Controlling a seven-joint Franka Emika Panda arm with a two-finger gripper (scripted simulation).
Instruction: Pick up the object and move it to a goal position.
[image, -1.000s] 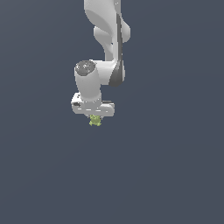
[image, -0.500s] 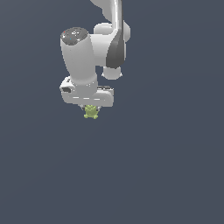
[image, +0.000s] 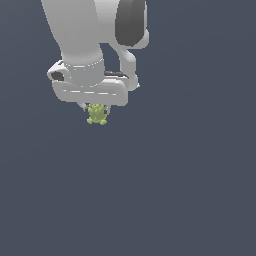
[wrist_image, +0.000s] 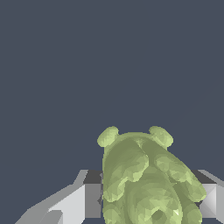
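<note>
Presently the arm (image: 82, 30) comes down from the top edge of the exterior view, upper left of centre, as a thick white column, with a dark-capped joint (image: 131, 22) at its right. Below it the wide white hand body lies roughly level, slightly tilted, and points downward. The gripper (image: 96, 111) sits under that body, its fingers mostly hidden by the hand and by what they hold.

The object (image: 97, 114), a small yellow-green lumpy figurine, hangs just below the hand, clamped between the fingers, with two stubby feet at its lower end. In the wrist view the object (wrist_image: 146, 179) fills the lower centre of the frame, with one grey-white finger (wrist_image: 85, 201) pressed to one flank and the other finger (wrist_image: 210, 199) at the opposite flank; both appear to touch it.

Around the hand the exterior view shows only uniform dark blue-grey; no surface edge or horizon can be made out. Open room lies below, to the right and to the left of the held object. The arm is cropped by the top edge.
</note>
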